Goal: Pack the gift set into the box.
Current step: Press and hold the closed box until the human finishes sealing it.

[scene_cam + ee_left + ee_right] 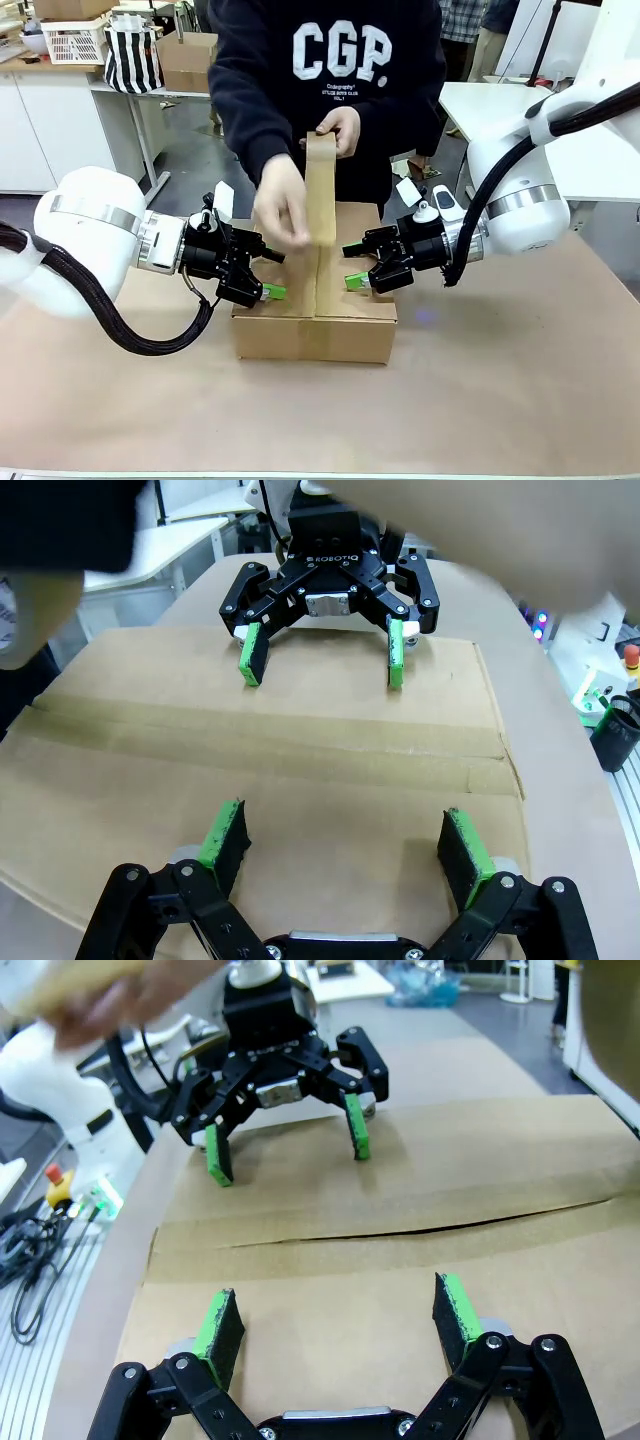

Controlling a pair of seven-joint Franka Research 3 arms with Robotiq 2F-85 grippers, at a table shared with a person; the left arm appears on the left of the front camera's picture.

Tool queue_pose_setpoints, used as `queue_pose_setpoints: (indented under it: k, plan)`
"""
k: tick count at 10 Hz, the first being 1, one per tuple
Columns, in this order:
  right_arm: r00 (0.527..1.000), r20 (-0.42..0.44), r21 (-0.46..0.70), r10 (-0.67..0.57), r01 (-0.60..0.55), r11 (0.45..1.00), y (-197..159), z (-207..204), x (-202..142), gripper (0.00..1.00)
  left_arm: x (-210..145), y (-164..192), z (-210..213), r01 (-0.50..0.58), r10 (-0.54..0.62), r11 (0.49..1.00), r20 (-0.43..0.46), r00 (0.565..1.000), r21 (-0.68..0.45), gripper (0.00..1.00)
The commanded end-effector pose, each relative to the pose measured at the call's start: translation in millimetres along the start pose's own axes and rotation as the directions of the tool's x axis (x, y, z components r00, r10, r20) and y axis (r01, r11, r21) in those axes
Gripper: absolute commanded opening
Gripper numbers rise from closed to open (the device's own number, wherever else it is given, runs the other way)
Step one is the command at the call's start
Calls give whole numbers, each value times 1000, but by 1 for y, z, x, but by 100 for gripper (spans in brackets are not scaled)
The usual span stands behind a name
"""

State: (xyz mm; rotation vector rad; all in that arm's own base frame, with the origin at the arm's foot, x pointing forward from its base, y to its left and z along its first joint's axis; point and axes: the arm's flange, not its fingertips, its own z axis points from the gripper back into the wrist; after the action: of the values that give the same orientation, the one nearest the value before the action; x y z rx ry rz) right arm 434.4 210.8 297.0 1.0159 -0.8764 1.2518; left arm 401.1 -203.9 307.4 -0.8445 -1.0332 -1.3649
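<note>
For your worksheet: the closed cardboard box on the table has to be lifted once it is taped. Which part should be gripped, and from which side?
Grip the box by its two long side walls, one gripper from each side, squeezing inward. It is wide and shallow, probably too broad for a single open gripper, and the left gripper and right gripper already flank it. Keep off the top seam, where the person's hand lays tape.
</note>
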Motion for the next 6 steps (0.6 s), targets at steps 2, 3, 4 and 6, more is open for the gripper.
queue_pose_setpoints:
  k: [2,3,4,6]
  plan:
    - [1000,-2,0,-8,8,1000,0,0,-3,100,-2,-3,0,-5,5,1000,-5,1000,12,100]
    - [1000,-2,0,-8,8,1000,0,0,-3,100,-2,-3,0,-5,5,1000,-5,1000,12,100]
    - [1000,-2,0,-8,8,1000,0,0,-3,100,-2,-3,0,-5,5,1000,-5,1000,12,100]
    - [1000,-2,0,-8,8,1000,0,0,-3,100,-2,-3,0,-5,5,1000,-5,1000,12,100]
